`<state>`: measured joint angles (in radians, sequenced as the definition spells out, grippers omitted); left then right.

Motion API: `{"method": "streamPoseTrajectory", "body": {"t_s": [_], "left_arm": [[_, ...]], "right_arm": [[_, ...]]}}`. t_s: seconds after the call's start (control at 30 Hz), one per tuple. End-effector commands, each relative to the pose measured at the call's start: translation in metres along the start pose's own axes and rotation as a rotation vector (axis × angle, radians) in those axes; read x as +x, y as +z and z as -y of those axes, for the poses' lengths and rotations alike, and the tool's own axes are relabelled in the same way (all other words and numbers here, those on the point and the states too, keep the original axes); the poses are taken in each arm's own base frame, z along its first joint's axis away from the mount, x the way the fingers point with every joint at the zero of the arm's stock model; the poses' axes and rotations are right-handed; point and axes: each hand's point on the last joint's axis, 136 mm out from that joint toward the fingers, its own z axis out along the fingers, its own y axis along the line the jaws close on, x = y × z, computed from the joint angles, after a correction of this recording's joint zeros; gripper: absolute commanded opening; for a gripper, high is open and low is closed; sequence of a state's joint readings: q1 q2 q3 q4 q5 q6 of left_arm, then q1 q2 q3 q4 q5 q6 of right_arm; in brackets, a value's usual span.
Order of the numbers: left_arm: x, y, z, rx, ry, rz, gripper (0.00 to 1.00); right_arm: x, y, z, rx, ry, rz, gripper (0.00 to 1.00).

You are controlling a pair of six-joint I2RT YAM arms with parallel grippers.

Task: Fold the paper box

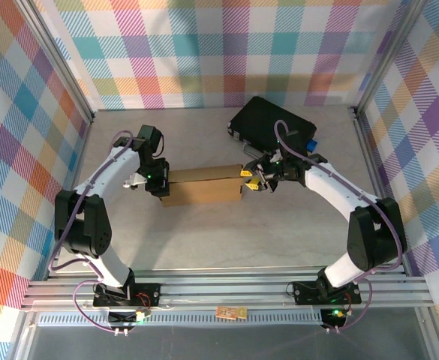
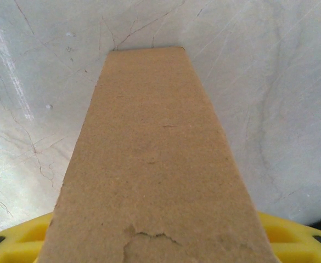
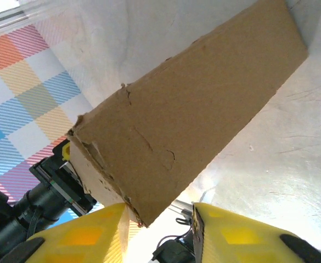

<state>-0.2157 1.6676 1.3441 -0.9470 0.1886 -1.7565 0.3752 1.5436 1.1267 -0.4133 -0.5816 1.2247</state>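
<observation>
The box (image 1: pixel 202 186) is lying lengthwise left-to-right on the bench (image 1: pixel 204 240). The left claw (image 1: pixel 159 184) is gripping its end; the right claw (image 1: pixel 249 178) is gaping open.

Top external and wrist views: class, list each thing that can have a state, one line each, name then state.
paper box: folded up into a long box shape, one end ragged.
left gripper: shut on the paper box at its left end.
right gripper: open, the box's corner at its fingers.
black case: shut, lying flat.
</observation>
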Motion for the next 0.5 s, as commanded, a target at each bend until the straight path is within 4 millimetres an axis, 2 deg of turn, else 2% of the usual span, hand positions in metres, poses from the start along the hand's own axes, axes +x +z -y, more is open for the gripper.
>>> {"method": "streamPoseTrajectory", "body": {"t_s": [0.0, 0.13, 0.27, 0.33, 0.4, 0.47], "left_arm": [[-0.02, 0.009, 0.003, 0.054, 0.047, 0.094, 0.31], [-0.026, -0.009, 0.029, 0.271, 0.057, 0.113, 0.29], [-0.039, -0.041, 0.061, 0.51, 0.1, 0.167, 0.29], [-0.039, -0.05, 0.077, 0.628, 0.14, 0.164, 0.29], [-0.04, -0.05, 0.088, 0.707, 0.178, 0.154, 0.31], [-0.04, -0.035, 0.088, 0.728, 0.195, 0.123, 0.33]], "right_arm": [[-0.003, -0.027, -0.014, 0.008, -0.028, 0.072, 0.41], [-0.001, -0.044, -0.039, -0.036, -0.097, 0.105, 0.43], [-0.001, -0.051, -0.049, -0.076, -0.119, 0.11, 0.44], [-0.001, -0.05, -0.049, -0.084, -0.123, 0.103, 0.44], [-0.001, -0.048, -0.05, -0.089, -0.126, 0.095, 0.44], [-0.001, -0.047, -0.05, -0.092, -0.127, 0.091, 0.44]]}}
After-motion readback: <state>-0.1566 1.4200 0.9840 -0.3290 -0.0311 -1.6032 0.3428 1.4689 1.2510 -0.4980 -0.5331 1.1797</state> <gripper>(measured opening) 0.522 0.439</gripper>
